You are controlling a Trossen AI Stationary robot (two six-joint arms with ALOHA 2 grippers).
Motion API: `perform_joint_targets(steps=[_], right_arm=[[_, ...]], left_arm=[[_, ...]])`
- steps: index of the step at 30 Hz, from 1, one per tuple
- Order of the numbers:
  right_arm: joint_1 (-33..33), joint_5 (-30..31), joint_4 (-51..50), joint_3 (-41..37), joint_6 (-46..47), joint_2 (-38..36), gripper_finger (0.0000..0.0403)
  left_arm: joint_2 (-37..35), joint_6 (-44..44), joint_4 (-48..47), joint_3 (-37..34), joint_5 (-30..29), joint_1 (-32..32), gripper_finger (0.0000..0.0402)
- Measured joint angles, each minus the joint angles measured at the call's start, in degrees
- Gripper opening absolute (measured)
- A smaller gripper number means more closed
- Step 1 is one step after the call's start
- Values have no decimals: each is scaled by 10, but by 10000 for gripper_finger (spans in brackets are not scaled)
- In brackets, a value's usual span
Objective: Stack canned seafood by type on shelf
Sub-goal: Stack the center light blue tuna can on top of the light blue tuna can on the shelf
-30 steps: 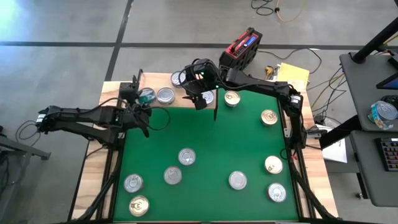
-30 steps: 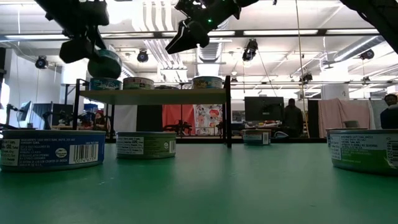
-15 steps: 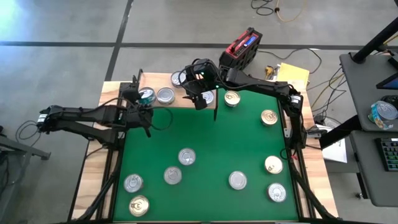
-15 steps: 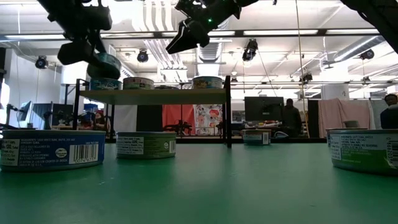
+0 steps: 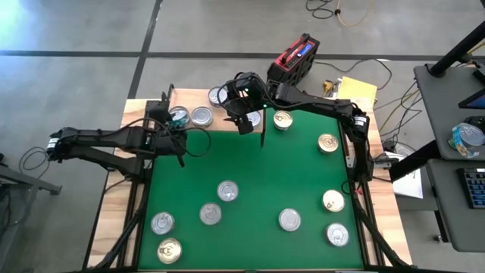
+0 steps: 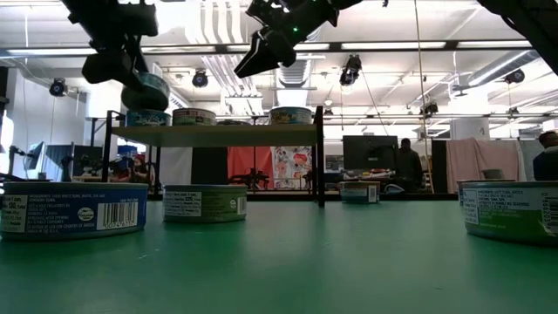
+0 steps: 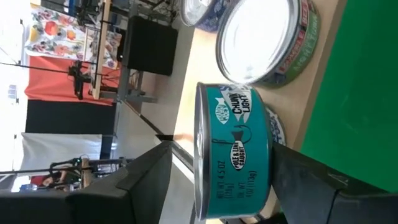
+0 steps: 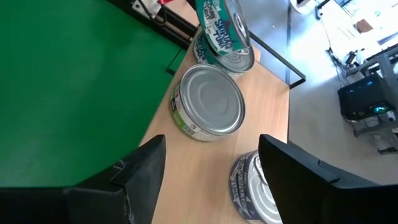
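Observation:
The shelf [image 5: 187, 96] [image 6: 244, 134] stands at the green mat's far edge. My left gripper [image 5: 173, 117] [image 6: 131, 74] reaches in from the table's left and is shut on a teal-sided tin [image 5: 179, 115] [image 6: 146, 91] [image 7: 233, 149] over the shelf's left end, just above another tin [image 6: 148, 117] that stands there. A silver-topped tin [image 5: 201, 116] [image 8: 208, 102] stands on the board beside it, with others farther right [image 5: 218, 95]. My right gripper [image 5: 246, 121] [image 6: 261, 51] [image 8: 211, 186] hovers open above the shelf's right part and touches nothing. My left gripper pinches the teal tin at its edge nearest the wrist [image 7: 217, 196], one finger [image 7: 149, 180] on the lid side and the other [image 7: 311, 177] on the base side. The fingers come from the table's left. The tin is lifted clear and slightly tilted above the shelf tin.
Several loose tins lie on the green mat [image 5: 250, 163]: silver-topped ones [image 5: 228, 190] [image 5: 289, 219] near the middle and gold-topped ones [image 5: 169, 250] [image 5: 328, 142] toward the corners. Tins [image 6: 74, 209] [image 6: 205, 203] [image 6: 510, 209] stand close in the low view. Open mat lies in front of the shelf.

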Motion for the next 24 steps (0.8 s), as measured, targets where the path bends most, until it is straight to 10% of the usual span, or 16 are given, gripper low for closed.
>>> perform_joint_targets(steps=[12,24], right_arm=[[-19,-102,8,-9,29,3,246],[-25,-94,409,-144,77,50,167]], left_arm=[[7,-17,-2,-1,-2,1,244],[-5,-34,-3,-1,-2,1,245]])
